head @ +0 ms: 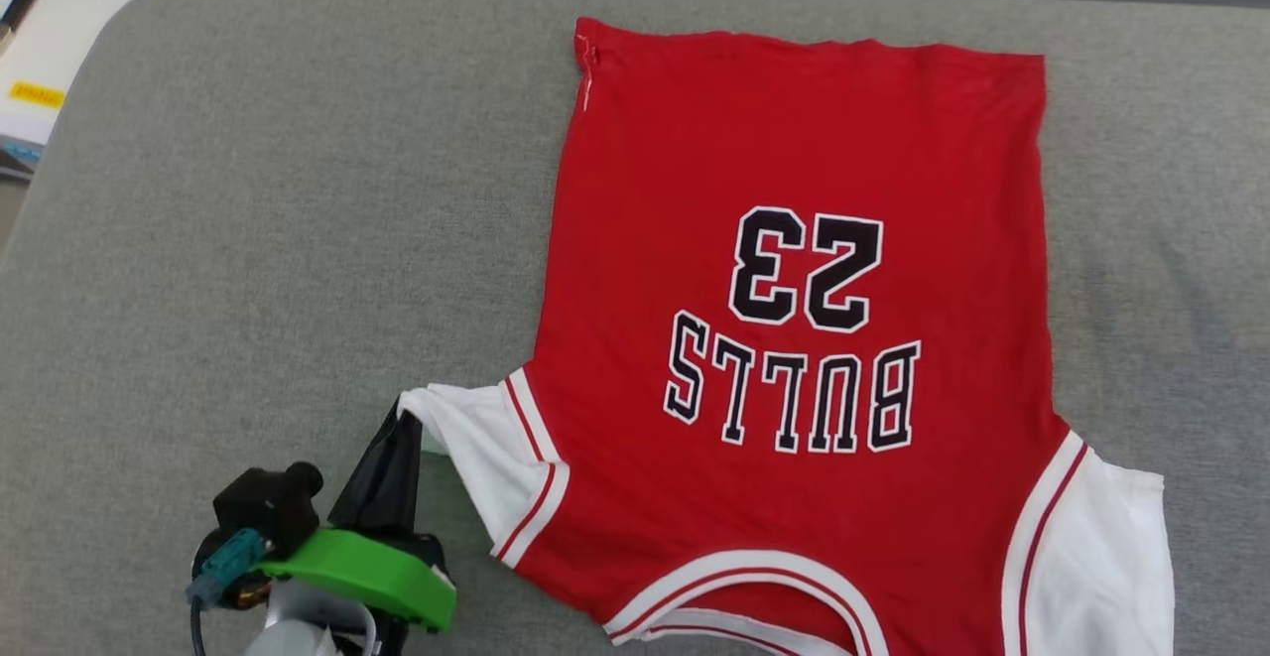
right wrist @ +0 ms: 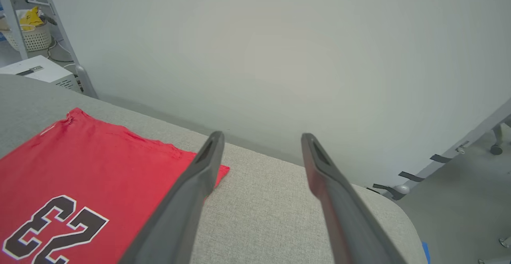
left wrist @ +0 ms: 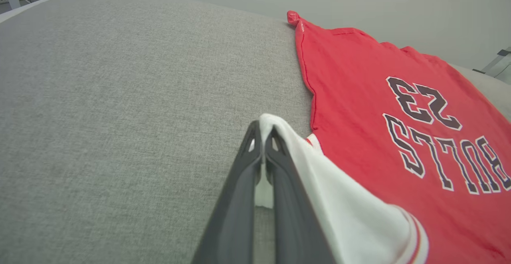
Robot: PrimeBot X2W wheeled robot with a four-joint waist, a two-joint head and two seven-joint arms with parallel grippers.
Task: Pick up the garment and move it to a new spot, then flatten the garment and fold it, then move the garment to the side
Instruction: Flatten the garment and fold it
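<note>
At the left, our left gripper point(head: 402, 428) is clamped on the tip of a white sleeve point(head: 481, 448) of the jersey point(head: 794, 140), fingers pressed together on the cloth. The jersey lies flat on the grey cushion point(head: 248, 239), right of centre, numerals upside down, collar toward us. Farther right, our right gripper point(right wrist: 261, 138) has its fingers spread wide, nothing between them, well above the table.

The head camera looks steeply down from above on the grey woven-fabric cushion point(head: 248, 239). The left wrist camera skims low and close across it, the right wrist camera rides higher, and both face the pale wall point(right wrist: 279, 56). All three views share the red thin-fabric jersey point(head: 794, 140).
</note>
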